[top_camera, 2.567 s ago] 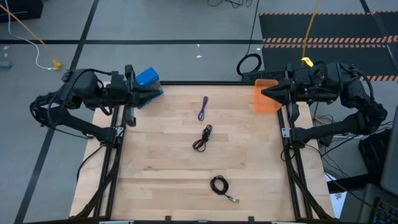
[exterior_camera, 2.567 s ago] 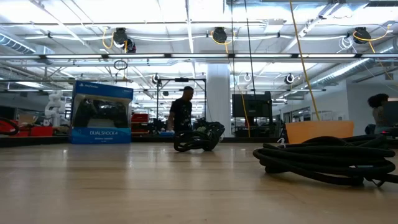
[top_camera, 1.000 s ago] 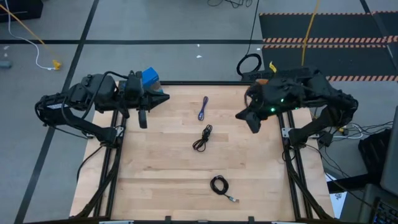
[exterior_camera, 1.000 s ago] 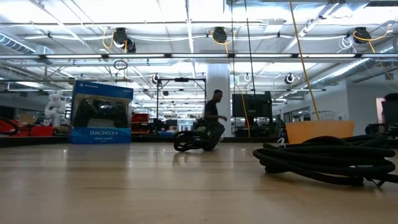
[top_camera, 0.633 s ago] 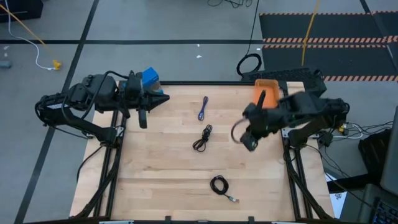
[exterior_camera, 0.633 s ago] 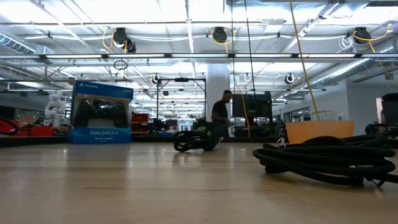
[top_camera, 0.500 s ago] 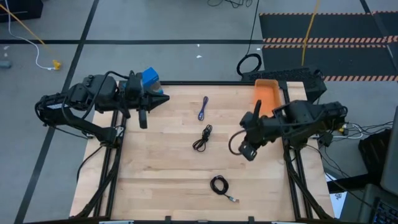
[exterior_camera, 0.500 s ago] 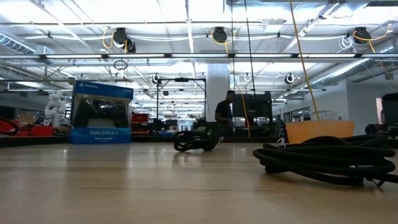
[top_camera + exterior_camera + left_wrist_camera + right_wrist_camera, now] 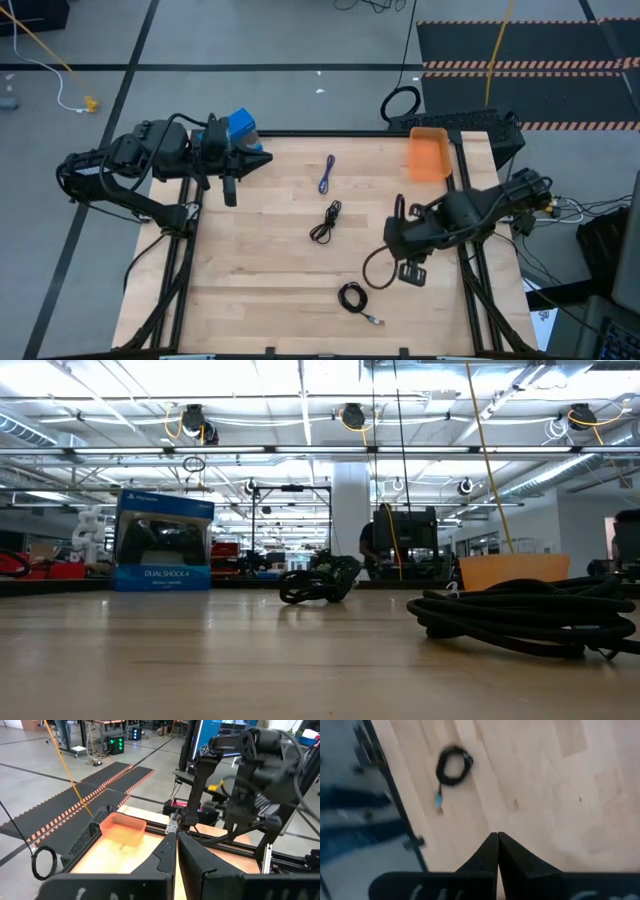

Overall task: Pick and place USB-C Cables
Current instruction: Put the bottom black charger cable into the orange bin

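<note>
Three cables lie on the wooden table, none of them touched. The purple cable (image 9: pixel 327 174) lies toward the far edge. A black cable (image 9: pixel 325 222) (image 9: pixel 318 585) lies mid-table. A black coil (image 9: pixel 352 298) (image 9: pixel 520 615) (image 9: pixel 452 765) lies near the near edge. My right gripper (image 9: pixel 393 238) (image 9: pixel 496 836) hangs shut over bare wood, right of the mid-table cable and beyond the coil. My left gripper (image 9: pixel 265 157) (image 9: pixel 176 837) is shut and waits at the far left corner. Neither gripper shows in the low view.
An orange bin (image 9: pixel 428 155) (image 9: pixel 122 827) sits at the far right corner. A blue controller box (image 9: pixel 238 128) (image 9: pixel 163 540) stands at the far left corner behind my left arm. Black frame rails (image 9: pixel 395 795) border the table. A large black cable loop (image 9: pixel 401 103) lies on the floor beyond.
My right arm has swung from the far right, beside the orange bin, toward the near edge and down over the table, and its gripper has tipped downward. The cables have stayed where they were. A person in the room behind has walked to the right.
</note>
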